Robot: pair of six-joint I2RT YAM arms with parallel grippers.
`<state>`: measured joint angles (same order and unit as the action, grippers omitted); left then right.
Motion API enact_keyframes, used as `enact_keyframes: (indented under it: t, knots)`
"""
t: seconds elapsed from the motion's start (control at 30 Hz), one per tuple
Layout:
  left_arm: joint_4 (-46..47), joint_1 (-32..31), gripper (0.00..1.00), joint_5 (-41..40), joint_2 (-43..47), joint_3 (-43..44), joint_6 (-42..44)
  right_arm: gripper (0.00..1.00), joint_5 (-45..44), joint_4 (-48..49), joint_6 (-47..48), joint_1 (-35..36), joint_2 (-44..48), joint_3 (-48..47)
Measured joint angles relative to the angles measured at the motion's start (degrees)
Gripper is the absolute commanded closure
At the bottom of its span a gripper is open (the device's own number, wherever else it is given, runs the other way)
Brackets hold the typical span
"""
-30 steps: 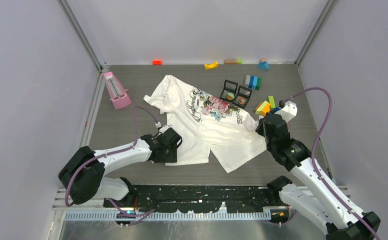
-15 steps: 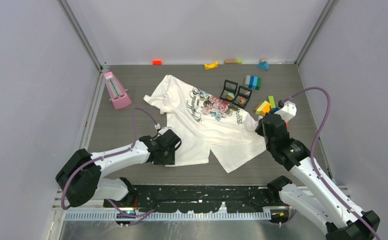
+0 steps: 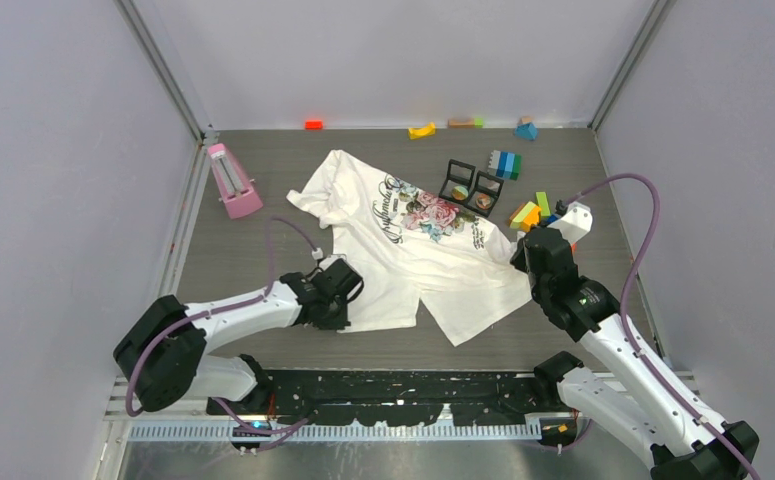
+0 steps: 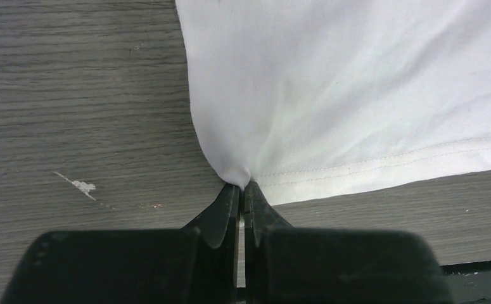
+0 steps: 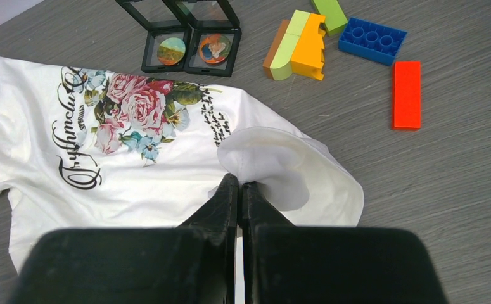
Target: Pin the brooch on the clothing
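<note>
My left gripper (image 4: 241, 187) is pressed together on the T-shirt (image 3: 403, 262) – the fingertips pinch a corner of the stitched hem, and the cloth fans away from that pinch over the grey table (image 4: 71, 95). My right gripper (image 5: 239, 181) is likewise clamped on the shirt, at its right edge, where a fold of white cloth rises in a loose loop just above my fingertips.

The shirt lies spread between my two arms, wrinkled, its printed side up: pink and blue roses and dark cursive lettering face the overhead camera.

Two round brooches (image 5: 192, 48) sit beyond the print, each in its own black case (image 5: 146, 38), the cases side by side and touching – just past the far edge of the shirt and apart from both my grippers (one bears a blue, yellow and green scene, the other a mostly orange picture).

To the right of the cases lies a cluster of toy blocks (image 5: 296, 44), with a blue block (image 5: 372, 39) and a red block (image 5: 407, 94) near it. A pink object (image 3: 231, 180) stands at the table's far left, well apart from the shirt.
</note>
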<state>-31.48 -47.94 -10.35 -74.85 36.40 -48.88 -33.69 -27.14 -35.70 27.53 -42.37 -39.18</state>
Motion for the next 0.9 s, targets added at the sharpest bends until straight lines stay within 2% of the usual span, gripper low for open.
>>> enact_keyframes:
  t: [0.13, 0.3, 0.47, 0.67, 0.8, 0.9]
  knots:
    - [-0.04, 1.31, 1.00, 0.70, -0.46, 0.87, 1.79, 1.00, -1.05, 0.07, 1.01, 0.00, -0.37, -0.04]
    - [-1.05, 8.57, 1.00, 2.71, -0.81, 8.33, 6.71, 1.00, -3.21, 1.25, 2.69, 0.00, -4.70, -1.36]
    - [-2.34, 18.49, 1.00, 2.78, 0.39, 24.81, 13.70, 1.00, -5.29, 1.42, 6.78, -0.70, -12.72, -11.10]
    - [-6.16, 28.13, 1.00, 1.42, 4.20, 48.59, 21.51, 0.99, -4.02, 2.38, 13.18, -0.87, -17.14, -32.87]
    - [-9.62, 29.86, 1.00, -0.37, 5.16, 66.64, 26.64, 0.99, 1.05, 3.50, 17.03, -0.96, -16.48, -46.34]
    - [-11.82, 29.86, 1.00, -0.61, 5.97, 78.36, 29.07, 0.99, 6.51, 3.91, 19.04, -1.03, -14.69, -52.70]
